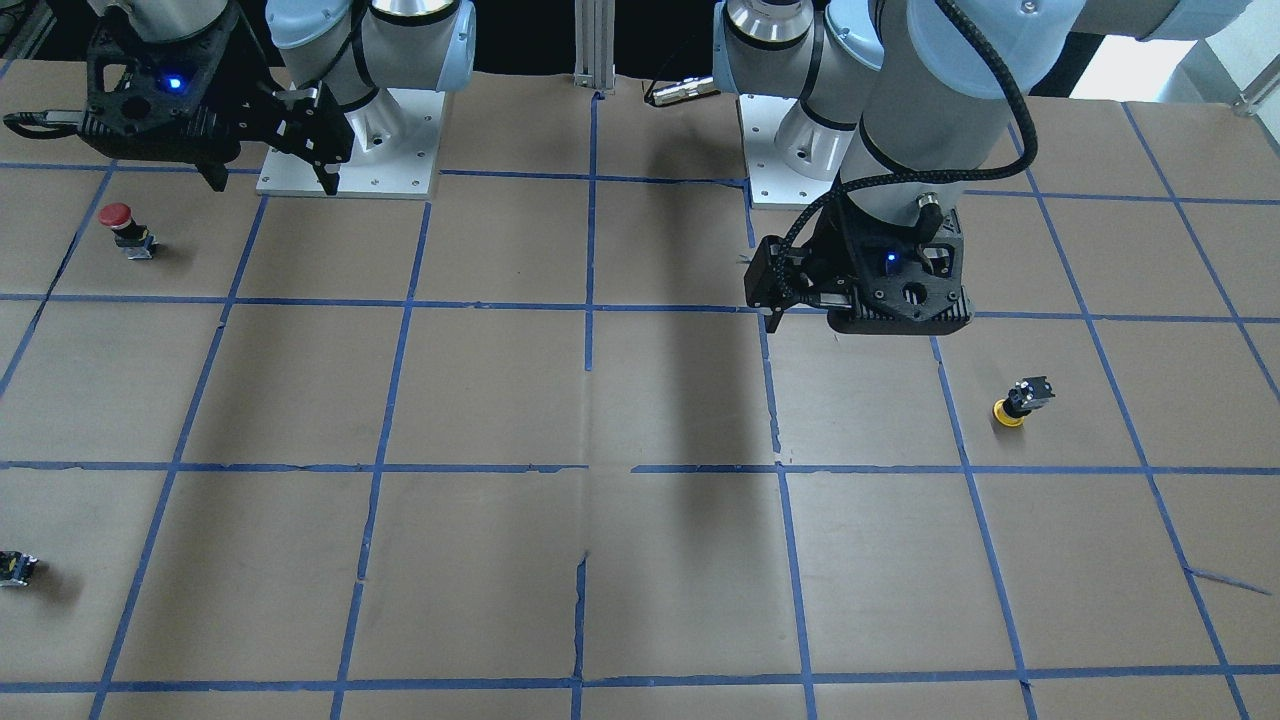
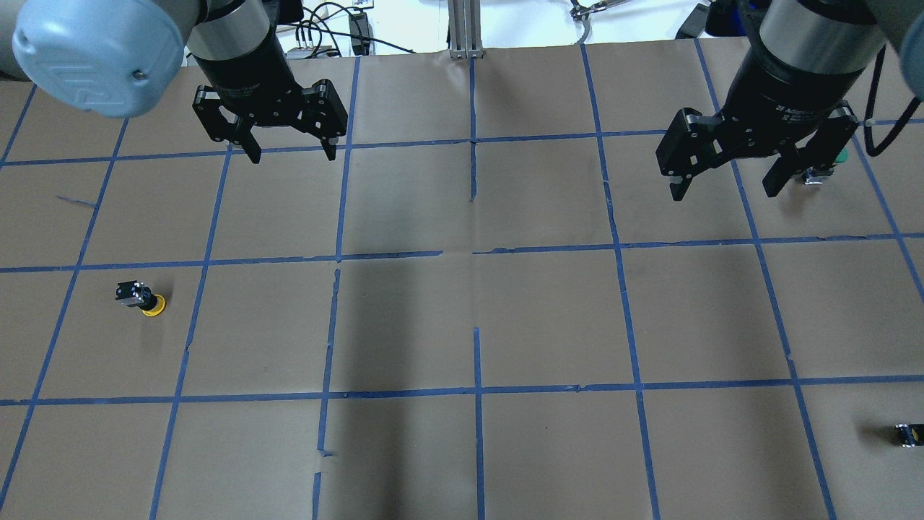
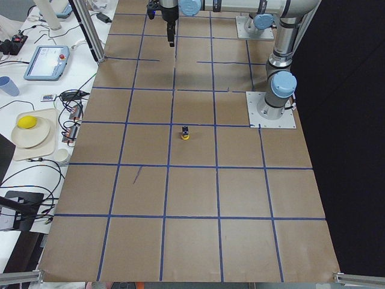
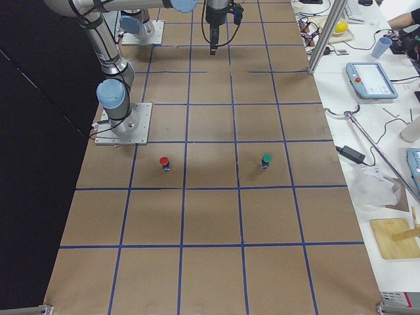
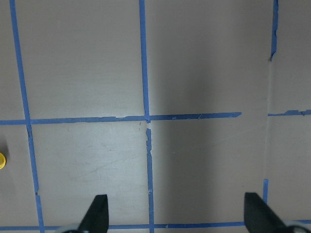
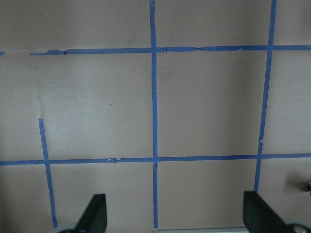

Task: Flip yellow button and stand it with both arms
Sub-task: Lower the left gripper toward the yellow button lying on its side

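Yellow button (image 2: 142,298) sits on the counter (image 2: 548,318) on the robot's left side, inside one taped square and clear of the tape lines. Its cap is against the paper and its black body is raised. The long axis stands upright, with the body straight above the cap.

Left hand (image 2: 292,155) hangs above the counter, fingers spread wide, gripping nothing. The button lies outboard of it, to the robot's left, well apart. In the left wrist view only a sliver of the cap shows at the left edge, outside the span of the fingers. Right hand (image 2: 723,191) is likewise spread and empty, and is far across the counter. The left arm is clearly the nearer one.

Judgement: the first reach should fall to the left hand, which must travel sideways and descend. Finger closure is best set across the body, not along the upright axis.

Surface: flat brown paper with a blue tape grid (image 2: 339,256), seamed and torn in places. Nothing stands near the button. The red button (image 1: 120,228) and green button (image 4: 266,159) are both on the right-hand side.
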